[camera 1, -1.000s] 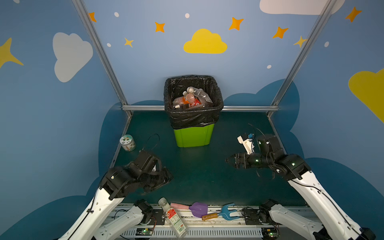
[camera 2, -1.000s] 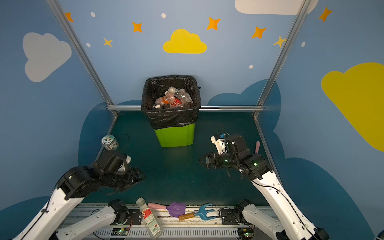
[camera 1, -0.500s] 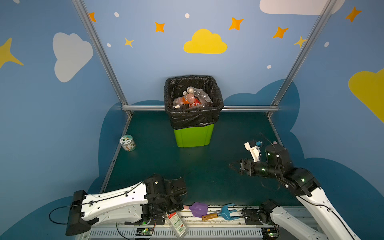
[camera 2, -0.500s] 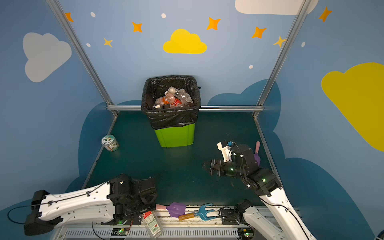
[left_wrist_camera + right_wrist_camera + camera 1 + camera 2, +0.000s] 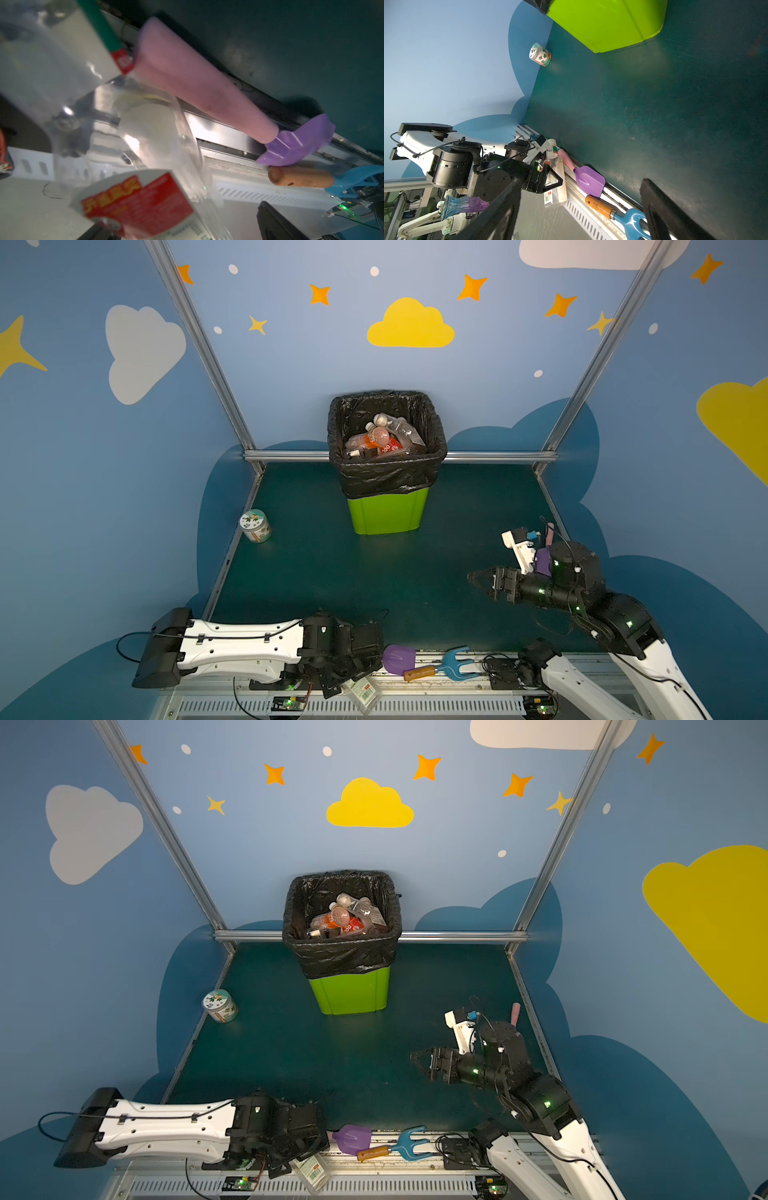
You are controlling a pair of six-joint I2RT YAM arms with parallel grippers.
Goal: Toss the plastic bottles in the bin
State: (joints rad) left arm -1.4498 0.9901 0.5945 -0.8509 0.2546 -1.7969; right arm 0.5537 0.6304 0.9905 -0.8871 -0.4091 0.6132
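I'm seeing my left end effector (image 5: 351, 672) sitting over a clear, red-labelled bottle (image 5: 362, 691) that is lying on the metal front rail (image 5: 436, 686), its grip impossible to tell, right end effector (image 5: 482, 580) gaping wide and empty above the matte green bench (image 5: 374, 572), more bottles (image 5: 378, 439) heaping in the square, crinkly-bagged bin (image 5: 386, 510)

Your dark green table (image 5: 374, 572) carries the lime-green bin (image 5: 388, 512), which stands upright at the far middle, close to the back wall. On your left, a squat jar (image 5: 255, 526) stands at the table's left edge, well apart from the bin. At the right edge a purple shovel (image 5: 515, 1011) lies mostly hidden, its pink handle pointing far. Along the near edge runs a metal rail (image 5: 436, 688). On it you see a second purple shovel (image 5: 398, 659), its blade reaching onto the table. Just right of it is a blue fork (image 5: 451, 664) with a wooden handle, and left of them a clear bottle (image 5: 362, 691) lies on its side.
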